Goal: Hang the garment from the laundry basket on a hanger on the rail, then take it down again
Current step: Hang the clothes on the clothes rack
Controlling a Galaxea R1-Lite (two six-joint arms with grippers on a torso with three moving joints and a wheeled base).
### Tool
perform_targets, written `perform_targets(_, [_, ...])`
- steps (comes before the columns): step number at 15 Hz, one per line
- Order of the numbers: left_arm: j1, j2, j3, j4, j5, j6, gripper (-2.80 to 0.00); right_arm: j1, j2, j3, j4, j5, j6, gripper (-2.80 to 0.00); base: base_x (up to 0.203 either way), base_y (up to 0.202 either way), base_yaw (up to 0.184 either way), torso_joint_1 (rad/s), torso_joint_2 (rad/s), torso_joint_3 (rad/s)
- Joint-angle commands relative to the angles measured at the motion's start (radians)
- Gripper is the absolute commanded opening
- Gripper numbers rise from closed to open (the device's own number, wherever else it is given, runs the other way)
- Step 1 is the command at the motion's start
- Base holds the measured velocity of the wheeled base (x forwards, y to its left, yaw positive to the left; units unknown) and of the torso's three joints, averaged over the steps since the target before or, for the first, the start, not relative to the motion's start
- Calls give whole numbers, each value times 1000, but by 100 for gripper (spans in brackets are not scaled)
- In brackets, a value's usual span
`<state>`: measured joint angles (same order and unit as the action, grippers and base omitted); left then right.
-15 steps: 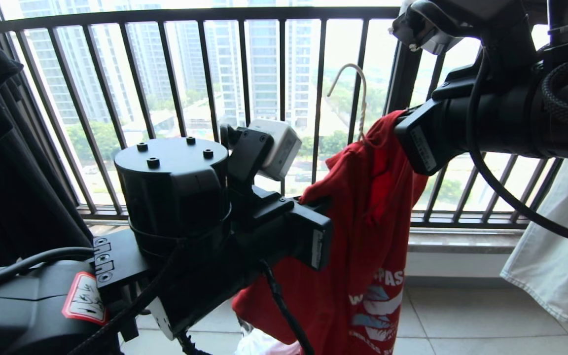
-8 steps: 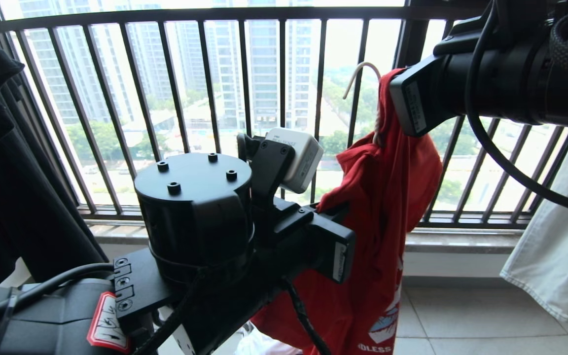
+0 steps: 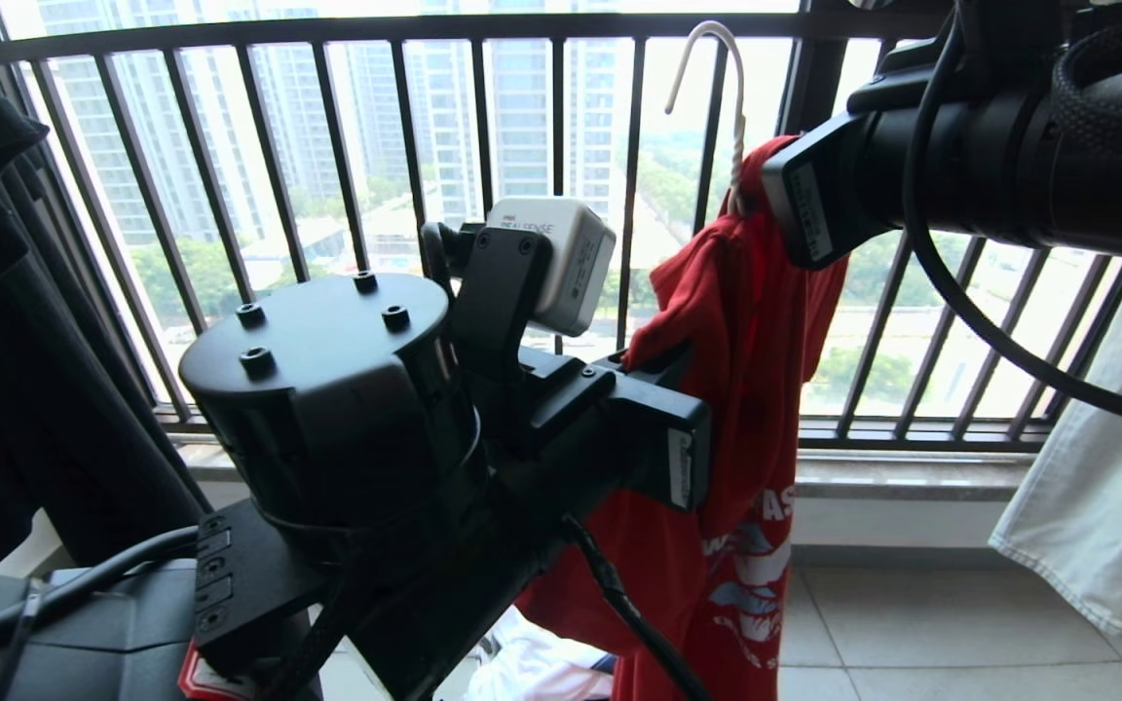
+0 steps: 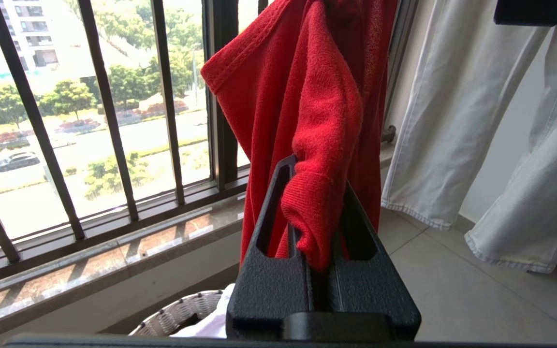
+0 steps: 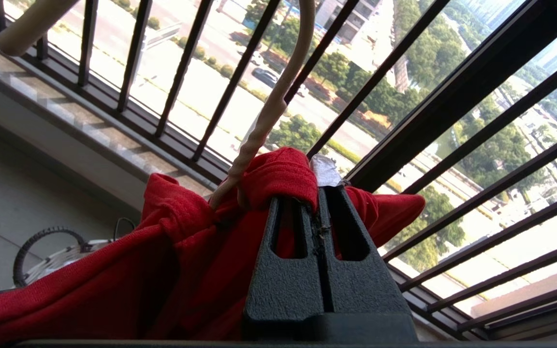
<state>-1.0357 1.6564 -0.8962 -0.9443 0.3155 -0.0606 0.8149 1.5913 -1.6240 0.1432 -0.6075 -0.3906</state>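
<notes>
The red garment [image 3: 751, 389] hangs bunched on the off-white wire hanger [image 3: 738, 117], in front of the window bars. The hanger's hook stands free in the air, and the rail is out of view. My right gripper [image 5: 318, 191] is shut on the garment's collar [image 5: 278, 176] at the top, right beside the hanger's twisted neck [image 5: 271, 108]. Lower down, my left gripper [image 4: 315, 169] is shut on a thick fold of the garment [image 4: 322, 111]. The laundry basket [image 4: 177, 311] stands on the floor below, its black handle showing in the right wrist view [image 5: 41, 237].
The dark window railing [image 3: 483, 127] and its stone sill [image 3: 912, 477] lie straight ahead. A black garment [image 3: 16, 341] hangs at the left, and pale trousers [image 3: 1097, 487] hang at the right. White laundry [image 3: 542, 667] lies in the basket. The floor is tiled [image 3: 960, 623].
Both grippers have lifted the garment and hanger. The hook now stands higher and more upright against the bars. My left arm has also shifted towards the right.
</notes>
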Motion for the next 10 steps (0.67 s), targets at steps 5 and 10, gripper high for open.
perform_targets(5, [-12, -7, 2, -7, 17, 13, -280, 0, -1, -17, -19, -29, -2, -280, 0, 0, 0, 0, 0, 0])
perform_targets(10, [-32, -11, 21, -57, 17, 32, -280, -6, 30, -65, -17, -35, -4, -280, 0, 0, 0, 0, 0, 0])
